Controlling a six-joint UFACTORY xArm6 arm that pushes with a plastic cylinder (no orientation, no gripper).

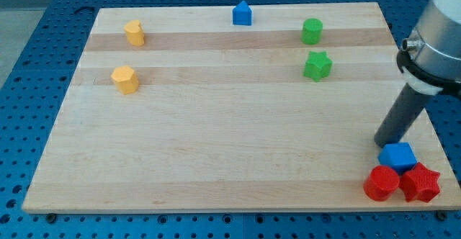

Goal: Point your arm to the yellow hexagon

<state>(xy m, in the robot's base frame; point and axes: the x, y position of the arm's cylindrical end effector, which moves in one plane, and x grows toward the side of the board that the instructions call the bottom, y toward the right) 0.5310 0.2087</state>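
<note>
The yellow hexagon (124, 79) lies near the left edge of the wooden board (216, 152). A second yellow block, heart-shaped (134, 32), sits above it near the view's top left. My tip (384, 143) is at the view's lower right, far from both yellow blocks. It stands just above and left of a blue cube (397, 156), very close to it or touching it.
A red cylinder (380, 183) and a red star (421, 182) sit below the blue cube at the board's lower right corner. A green cylinder (312, 31) and a green star (317, 65) are at the upper right. A blue triangular block (242, 13) is at the top edge.
</note>
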